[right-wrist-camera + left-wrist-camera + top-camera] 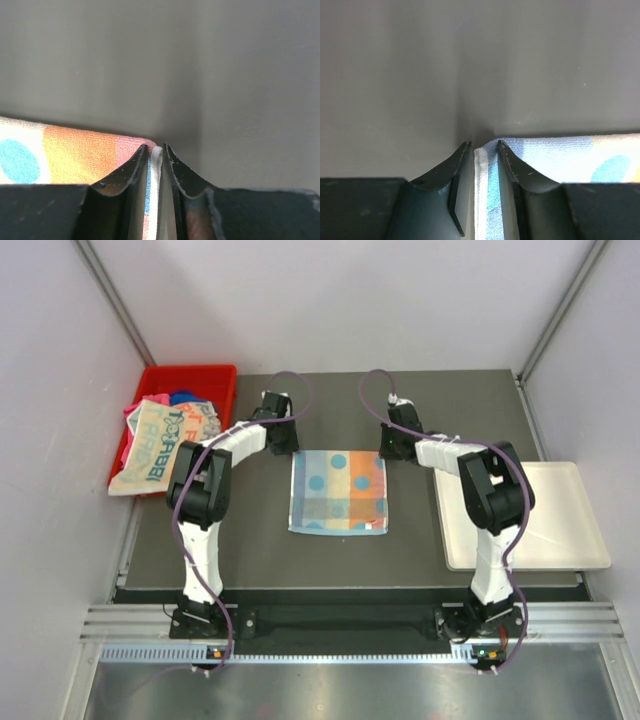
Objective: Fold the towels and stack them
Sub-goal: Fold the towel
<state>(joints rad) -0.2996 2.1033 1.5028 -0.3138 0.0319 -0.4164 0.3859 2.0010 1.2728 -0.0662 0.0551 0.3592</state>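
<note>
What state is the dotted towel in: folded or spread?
Folded: the dotted towel lies flat, one rectangle, its far edge a smooth fold.

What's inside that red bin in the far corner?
The red bin holds a heap of towels: a cream lettered towel spilling over its near rim, a pink towel at the left, a royal blue towel peeking behind. Whatever lies beneath them, and the bin's floor, is covered.
</note>
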